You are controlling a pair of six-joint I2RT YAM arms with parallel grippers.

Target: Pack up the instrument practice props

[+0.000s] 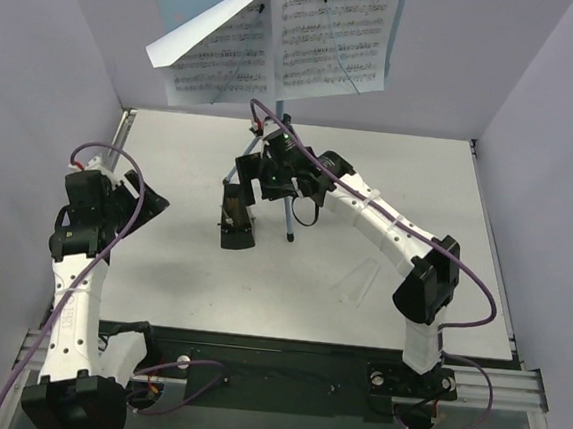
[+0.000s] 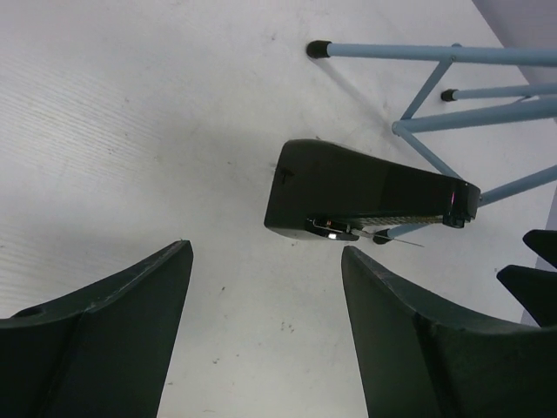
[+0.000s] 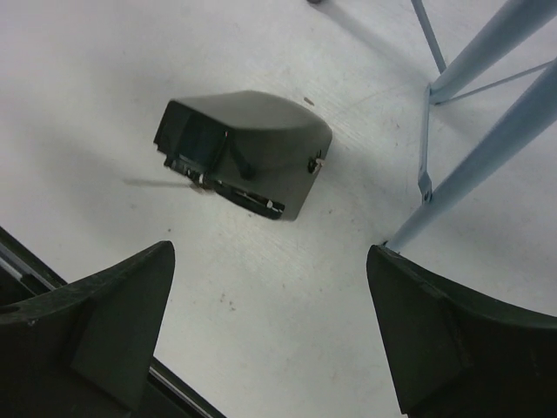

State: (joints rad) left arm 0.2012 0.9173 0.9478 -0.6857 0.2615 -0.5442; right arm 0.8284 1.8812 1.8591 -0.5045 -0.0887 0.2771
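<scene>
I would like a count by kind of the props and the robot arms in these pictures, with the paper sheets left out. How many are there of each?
Music stand: 1
Metronome: 1
Robot arms: 2 (left arm, right arm)
Total: 4

Lit brightly and evenly from overhead, leaving only soft, faint shadows beside the small dark pyramid-shaped metronome (image 1: 237,220) on the matte white tabletop (image 1: 400,174). Washed pale in both wrist views, with one small glint on the metronome's face.
</scene>
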